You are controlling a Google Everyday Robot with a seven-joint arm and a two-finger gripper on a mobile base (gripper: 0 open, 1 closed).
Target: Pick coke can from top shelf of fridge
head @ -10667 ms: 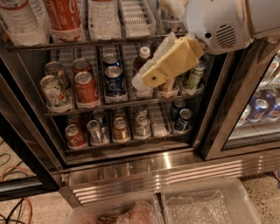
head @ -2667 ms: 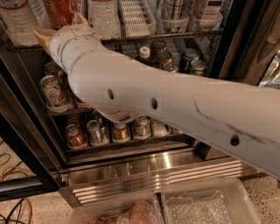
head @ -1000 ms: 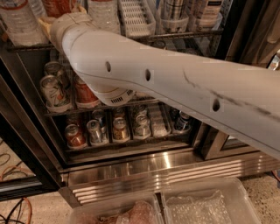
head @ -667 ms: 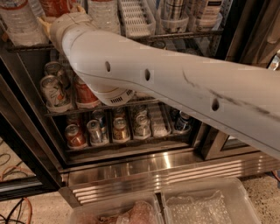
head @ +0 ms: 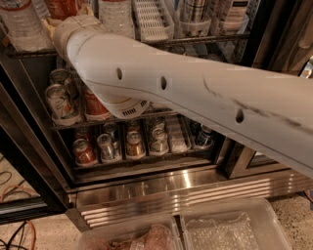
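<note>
Camera view, single frame. A tall drinks fridge point(head: 34, 166) with a black door frame, dark wire racks and a ribbed stainless-steel base point(head: 171, 193) fills most of the field. A thick white arm point(head: 195, 93) crosses from the right edge to the upper left and hides much of the middle rack. The beige-tipped gripper point(head: 62, 20) sits at the front edge of the top shelf point(head: 210, 39), towards its left end. The red coke can point(head: 61, 6) stands upright on that shelf, directly behind and just above the gripper. Only the can's lower body shows, since the top of the frame cuts it off. Gripper and can overlap in this view, and contact between them cannot be made out. The gripper is closed; whether it is clamped on the can: cannot tell. Left of the can is a clear plastic water bottle point(head: 19, 24). Right of it is a second clear bottle point(head: 115, 14), then a white ribbed plastic lane tray point(head: 152, 19). On the middle rack, a pale printed can point(head: 61, 100) and a red-orange can point(head: 95, 105) stand side by side beneath the wrist. The bottom rack holds a row of upright cans: a small red-orange can point(head: 84, 152) at the left and a dark blue can point(head: 203, 136) at the right. In the foreground is a clear plastic bin point(head: 230, 227). Loose cables point(head: 14, 229) lie on the floor at lower left.
</note>
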